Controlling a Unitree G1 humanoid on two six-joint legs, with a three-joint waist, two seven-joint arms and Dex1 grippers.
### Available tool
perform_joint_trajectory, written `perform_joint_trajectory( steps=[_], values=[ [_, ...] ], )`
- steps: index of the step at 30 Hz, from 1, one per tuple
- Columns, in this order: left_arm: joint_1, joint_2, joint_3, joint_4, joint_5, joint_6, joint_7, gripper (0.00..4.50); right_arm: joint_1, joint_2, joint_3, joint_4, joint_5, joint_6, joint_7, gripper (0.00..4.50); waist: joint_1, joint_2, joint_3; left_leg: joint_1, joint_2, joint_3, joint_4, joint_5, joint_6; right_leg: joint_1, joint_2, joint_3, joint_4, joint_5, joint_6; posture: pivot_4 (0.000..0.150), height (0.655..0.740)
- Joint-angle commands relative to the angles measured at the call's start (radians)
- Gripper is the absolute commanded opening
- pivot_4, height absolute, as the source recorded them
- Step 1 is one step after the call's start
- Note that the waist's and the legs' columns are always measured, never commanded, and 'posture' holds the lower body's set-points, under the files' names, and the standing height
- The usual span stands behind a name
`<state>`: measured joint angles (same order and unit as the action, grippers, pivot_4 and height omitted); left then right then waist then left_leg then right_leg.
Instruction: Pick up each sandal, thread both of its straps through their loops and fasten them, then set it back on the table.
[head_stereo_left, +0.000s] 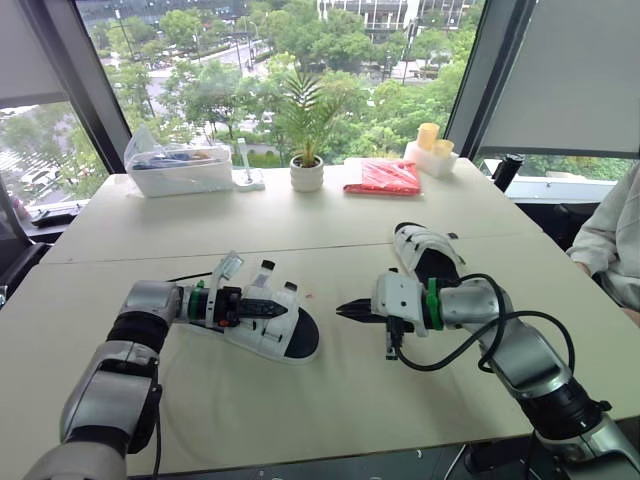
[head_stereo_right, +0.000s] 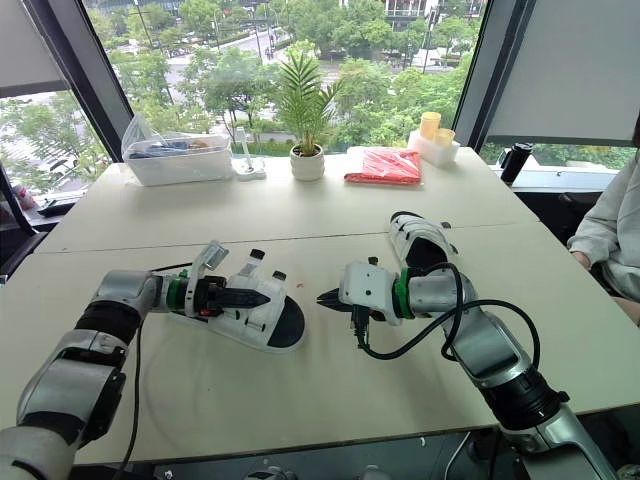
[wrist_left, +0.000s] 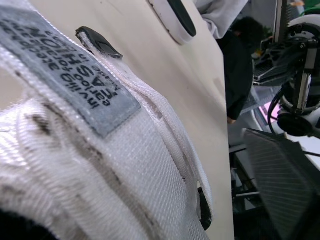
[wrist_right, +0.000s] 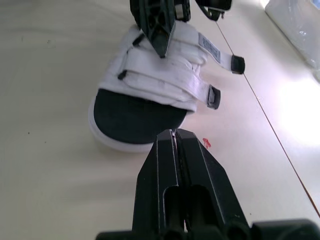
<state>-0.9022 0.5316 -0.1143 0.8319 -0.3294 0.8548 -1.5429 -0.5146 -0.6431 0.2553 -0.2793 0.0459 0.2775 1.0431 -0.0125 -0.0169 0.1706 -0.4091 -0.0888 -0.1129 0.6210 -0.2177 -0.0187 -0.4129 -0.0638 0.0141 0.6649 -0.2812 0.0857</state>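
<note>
On the pale worktop (head_stereo_left: 300, 400), toward the robot's left, a white sandal (head_stereo_left: 285, 330) with a black footbed lies flat, its open toe end pointing toward the middle of the worktop. The left pincer (head_stereo_left: 272, 308) rests over this sandal's straps with its black tips wide apart; whether any fabric is between them cannot be told. Two strap ends (wrist_right: 237, 64) with black tips stick out past the sandal's far side, apart from each other. In the left wrist view a white woven strap with a grey sewn label (wrist_left: 70, 65) sits right up against the camera. The right pincer (head_stereo_left: 345, 310) is held low over the worktop with its two black tips pressed together and holding nothing, pointing at the toe of this sandal and standing a little apart from it. A small red speck (wrist_right: 206, 143) lies on the worktop between them. The second sandal (head_stereo_left: 425, 250), also white with a dark footbed, lies on the worktop just behind the right wrist. A black cable (head_stereo_left: 470, 345) loops beside that arm. Along the window edge stand a clear plastic bin (head_stereo_left: 180, 168), a small potted plant (head_stereo_left: 305, 150) and a red packet (head_stereo_left: 384, 177). A person's pale sleeve (head_stereo_left: 610, 240) shows at the worktop's right side.
</note>
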Motion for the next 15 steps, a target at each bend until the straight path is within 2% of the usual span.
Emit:
perform_joint_trajectory(
  steps=[1,3,4,8,9,12,15],
  values=[
    [-0.042,-0.007,0.008,0.021,-0.008,0.0,-0.03,2.17,-0.001,-0.011,-0.034,-0.043,0.013,-0.001,-0.021,0.0,0.0,0.0,0.0,0.0,0.0,0.0,0.0,0.0,0.0,0.0,0.0,0.0,0.0,0.0,0.0,0.15,0.74],
    [-0.056,-0.012,0.02,0.031,-0.014,0.01,-0.025,1.18,-0.001,-0.011,-0.033,-0.039,0.015,-0.002,-0.025,0.0,0.0,0.0,0.0,0.0,0.0,0.0,0.001,0.0,0.0,0.0,0.0,0.0,0.0,0.0,0.0,0.15,0.74],
    [-0.063,-0.015,0.031,0.028,-0.023,0.025,-0.019,0.84,-0.001,-0.011,-0.032,-0.038,0.016,-0.001,-0.027,0.0,0.0,0.0,0.0,0.0,0.0,0.0,0.001,0.0,0.0,0.0,0.0,0.0,0.0,0.0,0.0,0.15,0.74],
    [-0.075,-0.054,0.106,-0.04,-0.081,0.059,0.052,0.19,-0.002,-0.006,-0.029,-0.034,0.017,-0.003,-0.035,0.0,0.001,0.0,0.0,0.0,0.0,0.0,0.002,0.0,0.0,0.001,0.0,0.0,0.0,0.0,0.0,0.15,0.74],
    [-0.077,-0.069,0.135,-0.06,-0.101,0.068,0.082,0.19,-0.003,-0.004,-0.028,-0.033,0.018,-0.003,-0.037,0.0,0.001,-0.001,0.0,-0.001,0.0,0.0,0.002,0.0,0.0,0.001,0.0,0.0,0.0,0.0,0.0,0.15,0.74],
    [-0.14,-0.17,0.327,-0.011,-0.176,0.04,0.376,0.19,-0.004,0.005,-0.022,-0.028,0.015,-0.005,-0.049,0.0,0.004,-0.002,0.001,-0.001,0.0,-0.001,0.003,0.0,0.001,0.001,0.0,-0.001,0.0,0.0,0.0,0.15,0.74],
    [-0.199,-0.288,0.487,0.065,-0.201,-0.159,0.749,0.19,-0.005,0.013,-0.018,-0.028,0.015,-0.001,-0.061,0.0,0.004,-0.002,0.001,-0.002,0.0,-0.002,0.007,-0.001,0.001,0.001,0.0,-0.002,0.0,0.001,0.002,0.15,0.74]
  ],
)
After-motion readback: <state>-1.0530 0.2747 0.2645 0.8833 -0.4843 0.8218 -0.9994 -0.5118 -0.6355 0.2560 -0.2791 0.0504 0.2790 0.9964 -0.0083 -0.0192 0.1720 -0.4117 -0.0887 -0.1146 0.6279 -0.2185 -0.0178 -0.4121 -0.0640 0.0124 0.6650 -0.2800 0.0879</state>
